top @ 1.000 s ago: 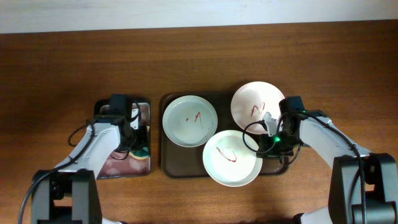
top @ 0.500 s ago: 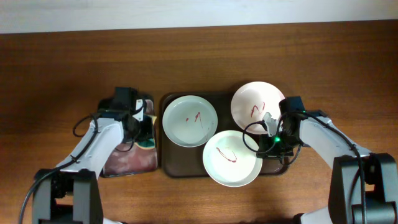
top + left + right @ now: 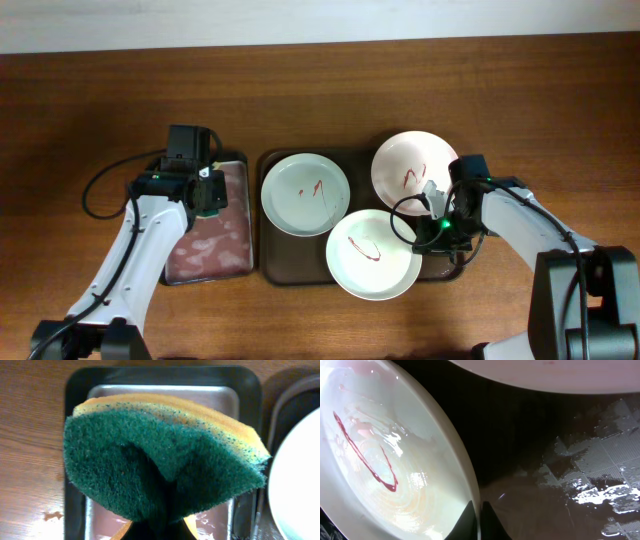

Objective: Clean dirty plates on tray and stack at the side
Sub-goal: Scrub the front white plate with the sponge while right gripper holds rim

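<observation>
Left claw (image 3: 156, 529) clamped on green-and-yellow sponge (image 3: 165, 455), small black tray (image 3: 165, 375) directly beneath it. Right claw (image 3: 479, 521) pinched narrow on rim of red-smeared plate (image 3: 390, 460) lying to its left on brown tray (image 3: 300, 272); second plate (image 3: 412, 168) just ahead of it, third plate (image 3: 305, 193) farther left, both smeared.

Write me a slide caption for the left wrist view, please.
Left gripper pinching a green-and-orange sponge above the small black tray, a white plate at right.

Overhead looks straight down on the table (image 3: 320, 90); close wrist views share the black tray (image 3: 75, 390), left, and brown tray (image 3: 560, 435), right.
</observation>
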Robot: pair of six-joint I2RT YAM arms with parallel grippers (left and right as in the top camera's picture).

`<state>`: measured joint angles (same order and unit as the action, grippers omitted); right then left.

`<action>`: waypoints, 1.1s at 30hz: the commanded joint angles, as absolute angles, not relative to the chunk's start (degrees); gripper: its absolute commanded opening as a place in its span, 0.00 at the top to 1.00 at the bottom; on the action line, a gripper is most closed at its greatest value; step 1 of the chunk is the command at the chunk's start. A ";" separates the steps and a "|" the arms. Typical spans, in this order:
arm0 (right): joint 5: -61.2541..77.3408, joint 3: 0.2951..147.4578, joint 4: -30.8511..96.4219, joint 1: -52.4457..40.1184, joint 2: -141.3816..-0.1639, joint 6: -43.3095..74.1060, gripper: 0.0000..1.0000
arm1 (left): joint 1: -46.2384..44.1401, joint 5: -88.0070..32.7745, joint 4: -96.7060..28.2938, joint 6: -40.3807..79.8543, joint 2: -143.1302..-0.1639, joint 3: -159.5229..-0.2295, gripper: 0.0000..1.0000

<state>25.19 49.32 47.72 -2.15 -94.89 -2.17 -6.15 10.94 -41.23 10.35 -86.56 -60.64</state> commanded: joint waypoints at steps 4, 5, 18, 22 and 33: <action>26.37 50.17 47.72 -1.85 -94.98 -2.52 0.96 | -6.24 14.37 -41.01 10.90 -85.14 -62.00 1.00; 26.37 50.17 47.70 -1.85 -94.98 -2.52 0.96 | -6.24 13.17 -41.04 10.90 -85.14 -62.00 1.00; 26.61 50.17 47.33 -1.85 -94.98 -2.48 0.96 | -23.68 -26.83 -34.63 19.55 -90.50 -61.98 1.00; 26.59 50.17 47.33 -1.85 -94.98 -2.48 0.96 | -32.69 -28.38 -28.25 29.52 -96.57 -61.98 1.00; 26.57 50.17 47.35 -1.85 -94.98 -2.50 0.96 | -46.35 -27.00 -16.58 42.41 -108.05 -61.98 1.00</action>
